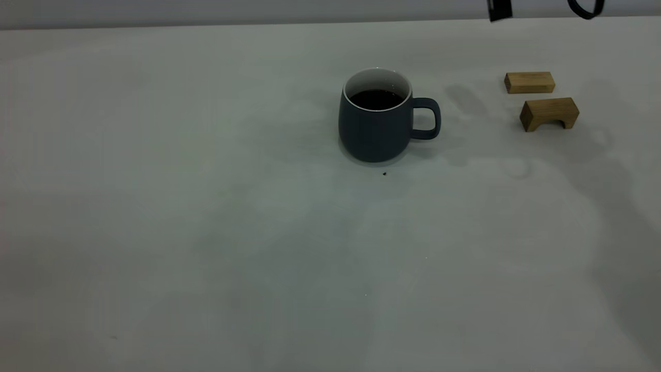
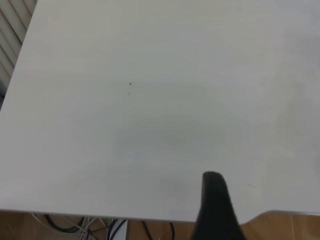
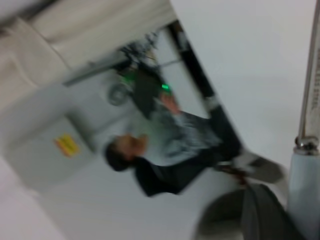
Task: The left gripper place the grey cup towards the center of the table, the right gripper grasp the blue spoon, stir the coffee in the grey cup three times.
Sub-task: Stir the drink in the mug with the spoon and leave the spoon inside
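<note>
The grey cup (image 1: 377,124) stands upright near the middle of the table (image 1: 206,232), handle to the right, with dark coffee (image 1: 376,99) inside. The blue spoon (image 3: 305,190) shows only in the right wrist view, its pale handle and metal neck (image 3: 313,75) close beside a dark finger (image 3: 262,215). My right gripper (image 3: 282,220) holds it up in the air, away from the cup. Black parts of the right arm (image 1: 500,10) poke in at the exterior view's top right. My left gripper (image 2: 215,205) hovers at a table edge (image 2: 100,215), far from the cup.
Two wooden blocks lie right of the cup: a flat one (image 1: 529,82) and an arched one (image 1: 548,113). A tiny dark speck (image 1: 384,173) sits just in front of the cup. Beyond the table a person (image 3: 165,150) is in the right wrist view.
</note>
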`<act>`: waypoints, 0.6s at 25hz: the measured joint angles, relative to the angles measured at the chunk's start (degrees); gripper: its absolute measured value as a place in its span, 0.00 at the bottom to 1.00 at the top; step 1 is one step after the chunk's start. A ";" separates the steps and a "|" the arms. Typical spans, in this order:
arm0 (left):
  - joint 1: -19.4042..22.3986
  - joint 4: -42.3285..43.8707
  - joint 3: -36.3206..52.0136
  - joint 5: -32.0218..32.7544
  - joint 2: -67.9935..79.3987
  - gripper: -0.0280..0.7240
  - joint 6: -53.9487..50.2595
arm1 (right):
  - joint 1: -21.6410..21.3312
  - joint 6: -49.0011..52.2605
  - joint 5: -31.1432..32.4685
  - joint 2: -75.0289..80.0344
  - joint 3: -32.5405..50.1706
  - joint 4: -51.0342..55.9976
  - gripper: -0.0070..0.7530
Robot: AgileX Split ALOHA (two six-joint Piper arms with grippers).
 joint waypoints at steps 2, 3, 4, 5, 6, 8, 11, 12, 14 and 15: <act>0.00 0.00 0.00 0.00 0.00 0.82 0.00 | 0.00 6.20 0.00 0.00 0.00 2.59 0.16; 0.00 0.00 0.00 0.00 0.00 0.82 0.00 | 0.00 9.79 0.00 0.00 0.00 4.21 0.16; 0.00 0.00 0.00 0.00 0.00 0.82 0.00 | 0.00 14.70 -0.06 0.00 0.00 6.01 0.16; 0.00 0.00 0.00 0.00 0.00 0.82 0.00 | 0.00 19.93 -0.05 0.00 0.00 7.15 0.16; 0.00 0.00 0.00 0.00 0.00 0.82 0.00 | 0.08 25.30 -0.05 0.00 0.00 8.09 0.16; 0.00 0.00 0.00 0.00 0.00 0.82 0.00 | 0.31 36.03 -0.05 0.00 0.00 9.52 0.16; 0.00 0.00 0.00 0.00 0.00 0.82 0.00 | 0.49 48.61 -0.05 0.00 0.00 9.81 0.16; 0.00 0.00 0.00 0.00 0.00 0.82 0.00 | 0.49 52.96 -0.05 0.00 0.00 9.87 0.16; 0.00 0.00 0.00 0.00 0.00 0.82 0.00 | 0.49 57.65 -0.05 0.13 0.00 9.87 0.16; 0.00 0.00 0.00 0.00 0.00 0.82 0.00 | 0.49 58.84 0.01 0.40 0.00 10.08 0.16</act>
